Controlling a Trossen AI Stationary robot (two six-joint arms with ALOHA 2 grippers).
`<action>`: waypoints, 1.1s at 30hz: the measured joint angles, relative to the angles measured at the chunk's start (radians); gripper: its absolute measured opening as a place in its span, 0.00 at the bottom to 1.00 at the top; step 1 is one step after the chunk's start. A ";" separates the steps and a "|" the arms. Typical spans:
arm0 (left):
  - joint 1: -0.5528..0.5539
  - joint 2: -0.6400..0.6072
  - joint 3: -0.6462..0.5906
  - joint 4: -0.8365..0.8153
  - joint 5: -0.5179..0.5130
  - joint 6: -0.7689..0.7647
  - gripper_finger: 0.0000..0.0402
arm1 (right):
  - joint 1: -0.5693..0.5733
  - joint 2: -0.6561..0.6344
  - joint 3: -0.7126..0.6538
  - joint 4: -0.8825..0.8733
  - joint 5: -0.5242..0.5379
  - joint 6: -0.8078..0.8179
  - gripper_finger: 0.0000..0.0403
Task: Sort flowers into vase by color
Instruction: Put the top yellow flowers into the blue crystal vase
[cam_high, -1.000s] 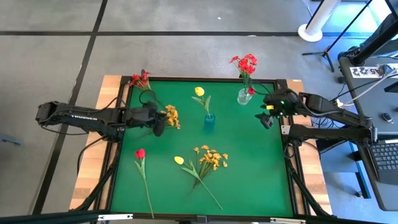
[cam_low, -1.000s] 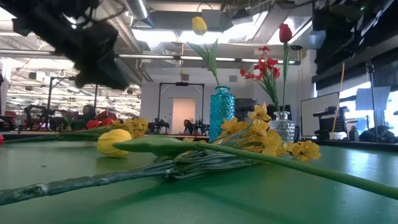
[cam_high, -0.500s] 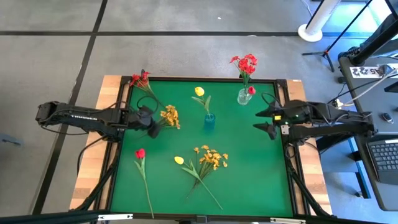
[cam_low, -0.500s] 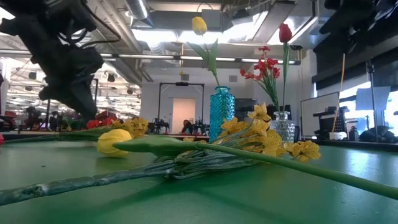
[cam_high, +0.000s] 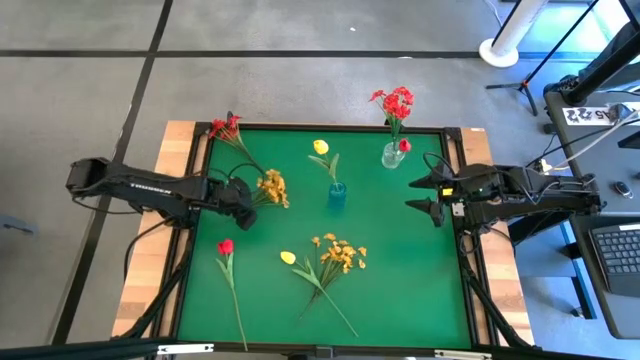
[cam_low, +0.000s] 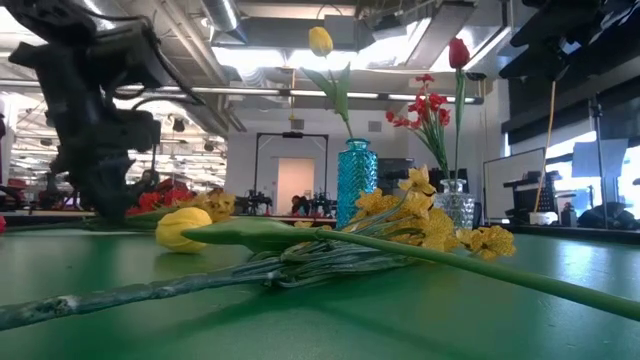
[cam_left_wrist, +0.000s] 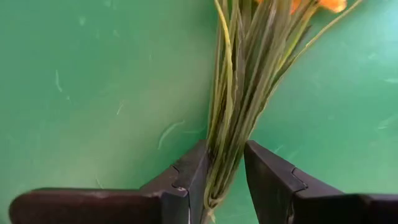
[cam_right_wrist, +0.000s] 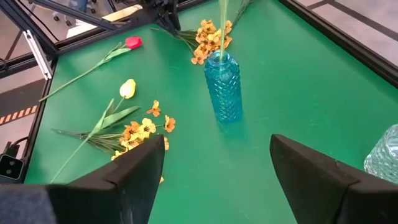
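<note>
Left wrist view: left gripper fingers part open around yellow-orange cluster's stems | right gripper spread wide, holding nothing, near clear vase

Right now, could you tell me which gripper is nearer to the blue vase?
Right. The right gripper sits open beside the blue vase, while the left gripper straddles yellow-orange cluster stems slightly farther away.

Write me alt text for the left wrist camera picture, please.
The left pincer is part open around the stem bundle of a yellow-orange flower cluster lying on the green table, its two dark fingers on both sides of the thin green stems near their cut ends.
</note>
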 joint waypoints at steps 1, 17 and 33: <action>0.000 0.017 0.000 0.003 0.006 0.000 0.26 | 0.000 0.000 0.000 0.000 0.000 0.000 0.72; 0.000 0.105 0.002 0.053 0.047 0.004 0.08 | -0.001 0.000 0.000 0.000 0.000 -0.004 0.72; -0.127 0.064 0.416 0.074 -0.186 0.181 0.02 | 0.000 -0.046 0.019 0.153 -0.113 -0.069 0.72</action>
